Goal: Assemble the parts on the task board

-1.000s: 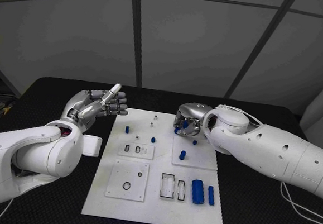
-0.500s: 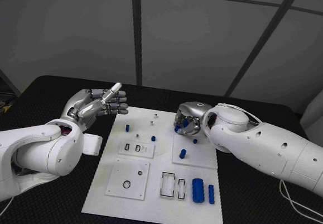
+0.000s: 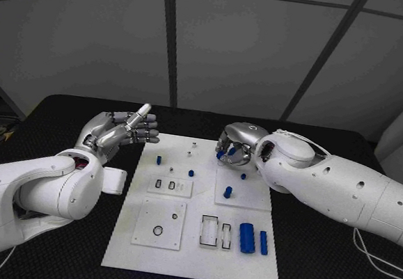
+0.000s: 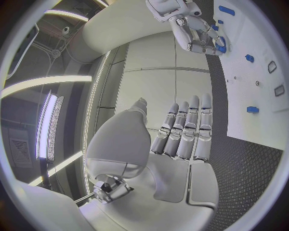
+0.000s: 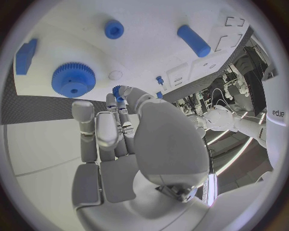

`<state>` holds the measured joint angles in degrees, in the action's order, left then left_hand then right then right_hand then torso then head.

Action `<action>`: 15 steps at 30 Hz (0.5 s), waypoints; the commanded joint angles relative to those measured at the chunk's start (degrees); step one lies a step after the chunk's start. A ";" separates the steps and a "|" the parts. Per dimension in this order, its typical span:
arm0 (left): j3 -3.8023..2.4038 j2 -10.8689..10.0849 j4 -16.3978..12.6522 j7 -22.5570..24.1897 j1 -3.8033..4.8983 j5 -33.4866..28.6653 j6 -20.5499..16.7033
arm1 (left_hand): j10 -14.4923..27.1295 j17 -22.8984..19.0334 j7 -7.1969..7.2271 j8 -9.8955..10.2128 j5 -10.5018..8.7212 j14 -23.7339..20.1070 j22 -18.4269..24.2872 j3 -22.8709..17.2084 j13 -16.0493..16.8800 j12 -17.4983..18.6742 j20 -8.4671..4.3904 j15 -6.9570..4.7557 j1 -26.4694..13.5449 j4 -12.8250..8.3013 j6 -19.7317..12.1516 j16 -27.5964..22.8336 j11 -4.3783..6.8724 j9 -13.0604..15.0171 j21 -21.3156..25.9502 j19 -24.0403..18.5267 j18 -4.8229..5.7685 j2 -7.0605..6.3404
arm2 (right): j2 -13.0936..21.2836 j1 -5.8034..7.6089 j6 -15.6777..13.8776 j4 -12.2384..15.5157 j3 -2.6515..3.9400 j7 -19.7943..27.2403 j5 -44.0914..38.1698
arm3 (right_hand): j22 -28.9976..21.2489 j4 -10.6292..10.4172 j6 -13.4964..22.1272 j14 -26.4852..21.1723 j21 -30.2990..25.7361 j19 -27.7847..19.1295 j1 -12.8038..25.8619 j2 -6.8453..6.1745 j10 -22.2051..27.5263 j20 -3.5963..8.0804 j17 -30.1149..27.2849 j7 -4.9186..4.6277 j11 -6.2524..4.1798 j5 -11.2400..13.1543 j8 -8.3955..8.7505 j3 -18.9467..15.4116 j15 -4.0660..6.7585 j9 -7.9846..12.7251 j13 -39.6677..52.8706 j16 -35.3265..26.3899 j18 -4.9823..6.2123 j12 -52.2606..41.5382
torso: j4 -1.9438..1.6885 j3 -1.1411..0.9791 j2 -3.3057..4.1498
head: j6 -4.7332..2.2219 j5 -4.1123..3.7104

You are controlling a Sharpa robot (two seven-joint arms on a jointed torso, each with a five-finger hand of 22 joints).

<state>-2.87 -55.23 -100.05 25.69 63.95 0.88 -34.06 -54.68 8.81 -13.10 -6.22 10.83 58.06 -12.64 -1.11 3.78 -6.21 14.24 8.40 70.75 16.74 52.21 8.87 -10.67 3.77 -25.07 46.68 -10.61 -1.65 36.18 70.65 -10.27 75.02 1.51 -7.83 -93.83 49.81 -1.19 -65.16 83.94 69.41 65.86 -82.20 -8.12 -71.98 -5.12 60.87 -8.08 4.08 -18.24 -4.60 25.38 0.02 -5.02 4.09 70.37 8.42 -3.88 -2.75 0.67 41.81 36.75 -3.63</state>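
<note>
The right hand [image 3: 232, 151] pinches a small blue part [image 5: 117, 90] just above the board's [image 3: 191, 261] far edge; the left hand [image 3: 122, 130] waits open beside it.

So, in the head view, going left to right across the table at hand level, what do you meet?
Left hand → upright blue part → small blue part → right hand, all over or on the task board apart from the left hand.
</note>
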 commanded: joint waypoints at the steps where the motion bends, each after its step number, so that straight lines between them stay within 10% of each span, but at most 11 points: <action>1: -0.07 -0.06 -0.13 0.09 0.08 0.53 0.86 | 0.06 0.09 -0.33 0.26 -0.22 -0.23 -0.10 0.43 -0.07 0.45 0.15 0.01 0.37 -0.08 -0.12 -0.33 -0.21 -0.04 -0.30 -0.41 0.37 0.05 | -0.43 0.16 -7.82 0.10 0.05 -0.02 0.20 | 0.14 0.02 -0.37 2.58 0.38 0.18 0.27 0.06 -0.41 0.05 0.03 -0.01 0.04 -0.56 0.03 0.35 0.32 -0.12 0.02 0.41 -0.87 0.08 | -0.10 0.10 0.05 | -0.20 0.08; 15: -0.07 0.31 0.06 -0.07 0.10 0.53 1.19 | 0.12 0.11 -0.34 0.31 -0.22 -0.27 -0.10 0.46 -0.07 0.52 0.17 0.03 0.39 -0.09 -0.13 -0.43 -0.23 -0.04 -0.28 -0.50 0.38 0.07 | -7.49 0.42 -9.63 -7.58 0.06 0.09 0.39 | 0.44 -0.05 -0.35 2.51 0.68 0.08 0.69 -0.01 -0.27 0.00 0.49 -0.04 0.10 -0.41 0.18 0.56 0.26 -0.11 -0.05 0.92 -0.90 0.22 | -0.18 0.06 0.30 | -0.16 0.40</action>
<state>-2.88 -55.01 -99.97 25.53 63.97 0.89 -33.77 -54.68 8.86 -13.10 -6.22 10.83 58.06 -12.68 -0.95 3.78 -5.92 14.45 8.39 70.75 16.58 52.21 8.64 -10.67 3.77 -25.06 46.47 -10.60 -1.65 29.10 70.91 -18.21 67.99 1.53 -8.04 -93.55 50.20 -1.19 -65.14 83.93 69.88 65.86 -82.19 -8.13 -71.97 -5.12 61.30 -8.08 4.09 -18.64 -4.57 25.49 0.01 -5.08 4.07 71.10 8.43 -3.85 -2.98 0.76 42.04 36.52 -3.29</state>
